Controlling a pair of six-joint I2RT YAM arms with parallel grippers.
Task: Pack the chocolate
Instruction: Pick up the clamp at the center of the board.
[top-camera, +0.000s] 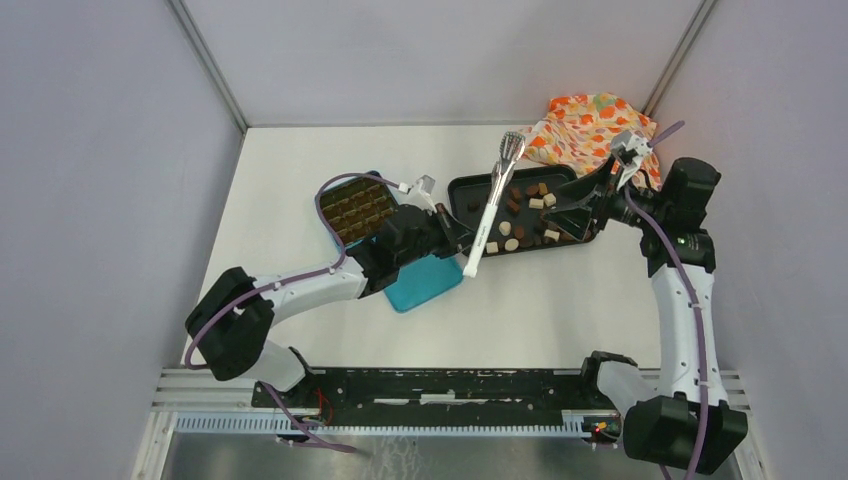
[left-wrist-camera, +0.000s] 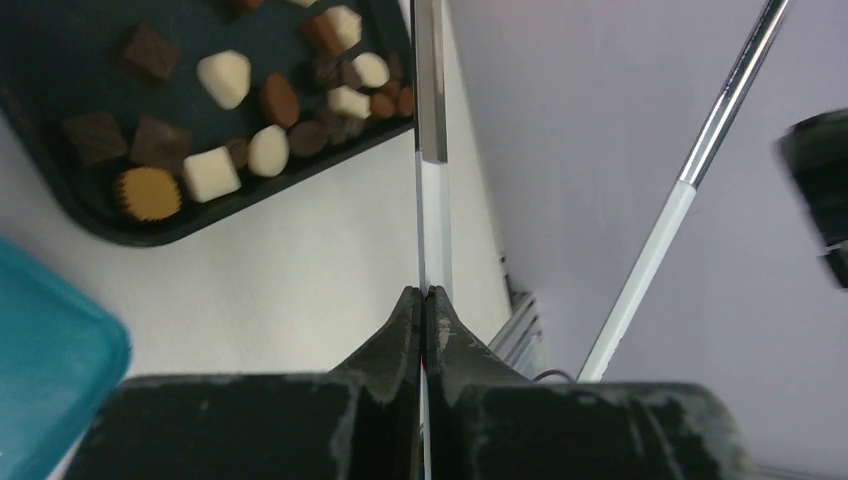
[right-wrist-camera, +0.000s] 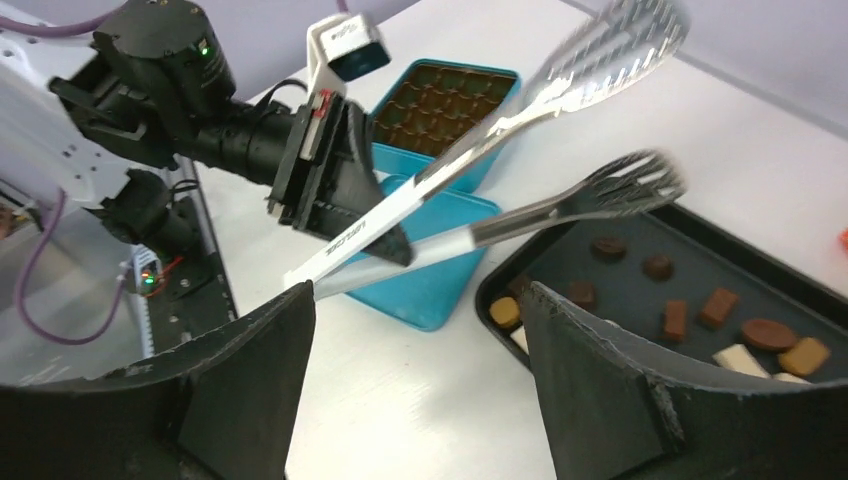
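Note:
The chocolate (top-camera: 537, 203) is several small dark brown, light brown and cream pieces lying loose in a black tray (top-camera: 465, 193). My left gripper (top-camera: 462, 240) is shut on the white handle of the metal tongs (top-camera: 497, 185), which reach over the tray. In the left wrist view the fingers (left-wrist-camera: 427, 295) pinch one tong arm (left-wrist-camera: 432, 150), and the chocolate (left-wrist-camera: 222, 78) lies in the tray (left-wrist-camera: 100, 225) at upper left. My right gripper (top-camera: 570, 205) is open and empty over the tray's right end. Its wrist view shows the gripper (right-wrist-camera: 415, 300), tongs (right-wrist-camera: 560, 90), chocolate (right-wrist-camera: 720, 305) and tray (right-wrist-camera: 620, 290).
A teal box (top-camera: 355, 210) with a brown compartment insert stands left of the tray, its teal lid (top-camera: 425, 282) lying in front. Both show in the right wrist view, box (right-wrist-camera: 440, 100) and lid (right-wrist-camera: 440, 280). An orange flowery cloth (top-camera: 590, 125) lies at the back right.

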